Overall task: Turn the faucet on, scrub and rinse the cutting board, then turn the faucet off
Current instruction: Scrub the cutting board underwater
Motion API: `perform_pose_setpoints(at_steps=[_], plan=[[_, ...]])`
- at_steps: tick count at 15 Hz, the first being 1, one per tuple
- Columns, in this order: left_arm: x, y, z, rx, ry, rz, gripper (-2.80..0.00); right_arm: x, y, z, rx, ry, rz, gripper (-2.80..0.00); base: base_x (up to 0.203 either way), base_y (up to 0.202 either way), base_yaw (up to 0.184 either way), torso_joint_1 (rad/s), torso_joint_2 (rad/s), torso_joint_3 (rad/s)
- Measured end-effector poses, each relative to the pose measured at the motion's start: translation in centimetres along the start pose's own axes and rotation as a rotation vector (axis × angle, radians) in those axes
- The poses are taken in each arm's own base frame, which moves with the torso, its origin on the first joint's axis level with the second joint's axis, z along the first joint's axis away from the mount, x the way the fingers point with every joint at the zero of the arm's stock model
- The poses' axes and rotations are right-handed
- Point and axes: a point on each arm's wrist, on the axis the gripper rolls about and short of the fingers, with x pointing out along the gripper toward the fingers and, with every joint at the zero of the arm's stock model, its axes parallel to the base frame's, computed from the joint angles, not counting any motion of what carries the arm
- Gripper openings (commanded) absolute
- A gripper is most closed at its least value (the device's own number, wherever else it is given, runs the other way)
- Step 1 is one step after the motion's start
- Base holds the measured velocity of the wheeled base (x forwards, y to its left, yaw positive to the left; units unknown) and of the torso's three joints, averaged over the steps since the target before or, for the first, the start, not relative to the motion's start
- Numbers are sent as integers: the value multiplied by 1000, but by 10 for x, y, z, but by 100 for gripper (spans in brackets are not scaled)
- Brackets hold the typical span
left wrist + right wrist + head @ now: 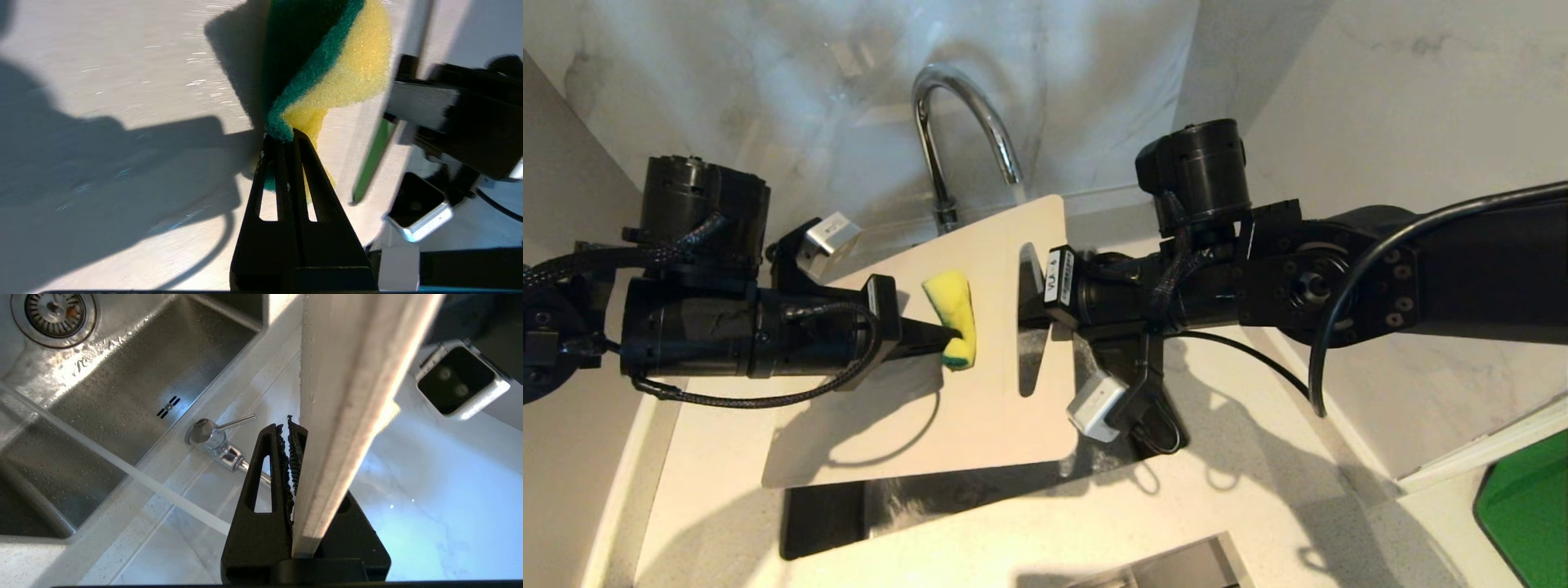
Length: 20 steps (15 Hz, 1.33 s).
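Clamping sponge (953,314) against cutting board (980,392), left gripper (947,336); water stream (122,467) entering sink (102,400)

Large cream-white plastic cutting board (980,384) covers most of the steel sink basin (980,490); only a dark strip shows at its near edge. Base of the tall chrome gooseneck faucet (947,122) hidden behind the board's far edge, lever out of sight in head view. Left gripper (947,336) tips buried in the folded yellow-and-green sponge (954,314). Right gripper (1031,306) tips tucked behind the board at its handle slot. Left wrist view: sponge top cut by the frame edge. Right wrist view: board seen edge-on only, running out of frame; drain (53,312) clipped at the corner. Green object (1527,510) beyond the pale stone bench (1258,506), cropped, unidentifiable.
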Motion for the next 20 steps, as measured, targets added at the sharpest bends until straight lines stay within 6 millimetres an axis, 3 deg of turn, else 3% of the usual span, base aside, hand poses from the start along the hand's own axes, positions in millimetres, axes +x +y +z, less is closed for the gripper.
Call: perform_pose_setpoints(at_steps=[6, 13, 20], plan=[[1, 36, 10, -48, -24, 98, -280, -1, 0, 1, 0, -2, -1, -280, 0, 0, 0, 0, 0, 0], [1, 98, 16, -74, 11, 201, -280, -3, -1, 2, -1, -5, -5, -280, 0, 0, 0, 0, 0, 0], [-10, 135, 14, -74, 20, 260, -280, -6, -3, 2, -5, 0, -10, -280, 0, 0, 0, 0, 0, 0]])
